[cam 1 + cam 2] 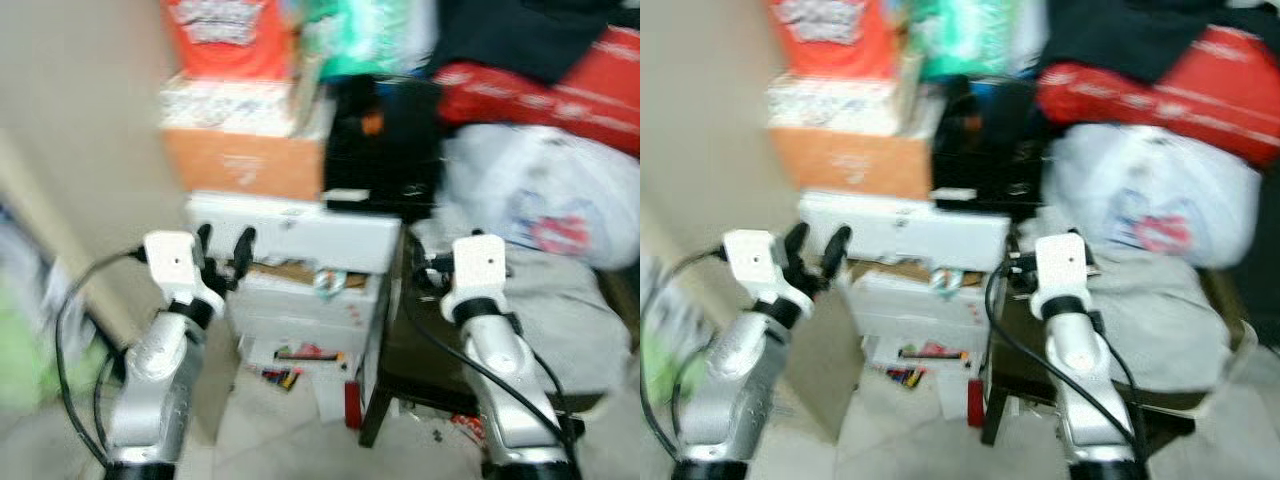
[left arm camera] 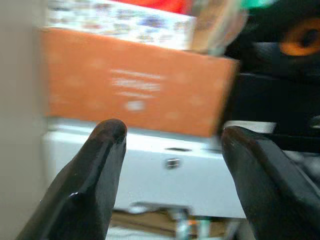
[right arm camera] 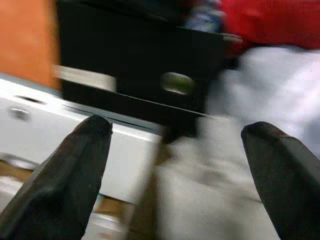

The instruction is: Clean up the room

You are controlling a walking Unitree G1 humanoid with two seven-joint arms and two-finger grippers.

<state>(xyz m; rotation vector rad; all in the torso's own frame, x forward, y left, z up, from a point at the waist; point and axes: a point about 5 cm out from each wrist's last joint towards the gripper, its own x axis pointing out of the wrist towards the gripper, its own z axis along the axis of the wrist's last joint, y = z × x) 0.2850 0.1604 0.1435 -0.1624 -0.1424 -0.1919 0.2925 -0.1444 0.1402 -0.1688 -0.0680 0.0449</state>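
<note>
— What's nearest?
— Litter on the floor (image 1: 285,375), then both arms raised. The left gripper (image 1: 224,245) is spread wide and empty, just before a white box (image 1: 300,235). The right gripper (image 3: 175,165) is also wide apart, holding nothing.
— And behind?
— An orange box (image 1: 245,160), a black box (image 1: 385,150), a white bag (image 1: 545,195); all blurred.

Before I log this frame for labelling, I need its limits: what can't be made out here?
- Print on the orange box and the patterned box above it: motion blur, head and left wrist views.
- Small items on the floor under the white unit: too small and blurred to name.
- Contents of the white plastic bag: hidden by the bag.
- Red bag: cut off by the right edge.
</note>
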